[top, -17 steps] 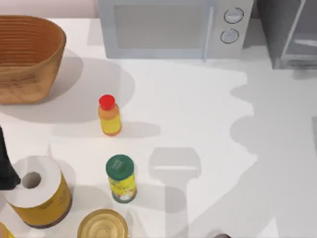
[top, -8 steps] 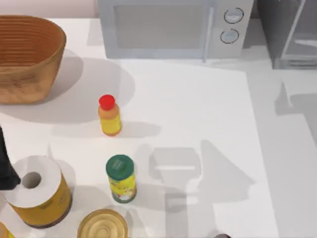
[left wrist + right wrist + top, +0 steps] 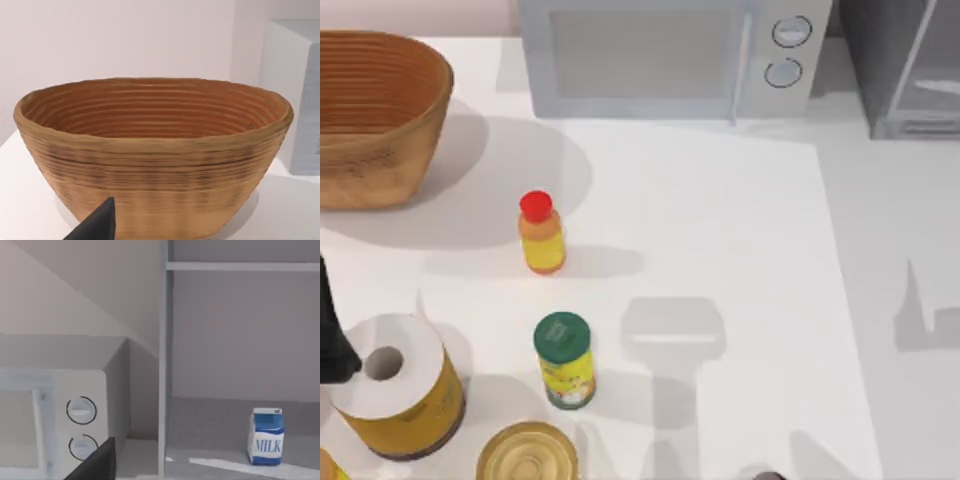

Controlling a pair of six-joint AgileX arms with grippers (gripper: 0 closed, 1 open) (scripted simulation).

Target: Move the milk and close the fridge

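Milk (image 3: 266,435) sat upright on fridge (image 3: 235,340) floor, inside cabinet, door open, microwave (image 3: 55,405) just beside. Looked like light, stiff-ish cardboard box that could dent if squeezed hard, flat sides probably bit slick. Best guess: pinch across two flat sides at mid body, below gabled top, gentle force. Right pincer faced fridge, dark finger tip (image 3: 95,462) poked into right wrist view, couldn't tell if wide or narrow. Left arm parked by basket (image 3: 150,150) at bench left, its pincer state unclear too.
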